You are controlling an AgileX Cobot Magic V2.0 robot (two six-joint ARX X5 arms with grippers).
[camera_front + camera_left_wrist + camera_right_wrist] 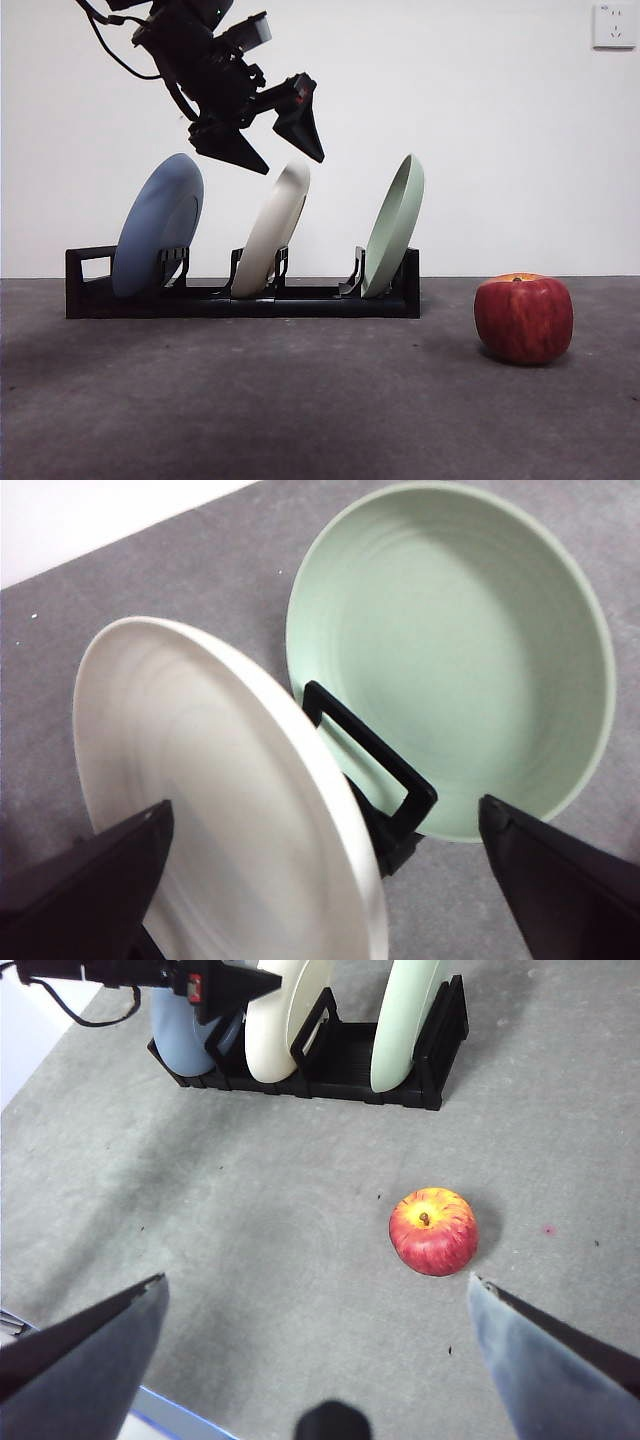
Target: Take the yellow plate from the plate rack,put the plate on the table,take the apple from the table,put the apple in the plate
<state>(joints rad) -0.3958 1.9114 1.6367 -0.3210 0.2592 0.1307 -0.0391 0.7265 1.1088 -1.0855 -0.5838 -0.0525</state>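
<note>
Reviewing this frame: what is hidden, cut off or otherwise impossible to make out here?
- Front view: the right gripper is out of frame.
- Front view: the feet of the yellow plate, blue plate and green plate are hidden by the plate rack.
- Left wrist view: the yellow plate's lower edge is cut off, partly behind the left gripper; apple absent.
- Right wrist view: the blue plate is largely covered by the left arm.

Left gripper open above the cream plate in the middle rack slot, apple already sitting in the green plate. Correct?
Not quite. The apple lies on the bare table, apart from the green plate; the front view shows it. The rest holds: left gripper open above the cream plate, middle slot of the rack.
</note>
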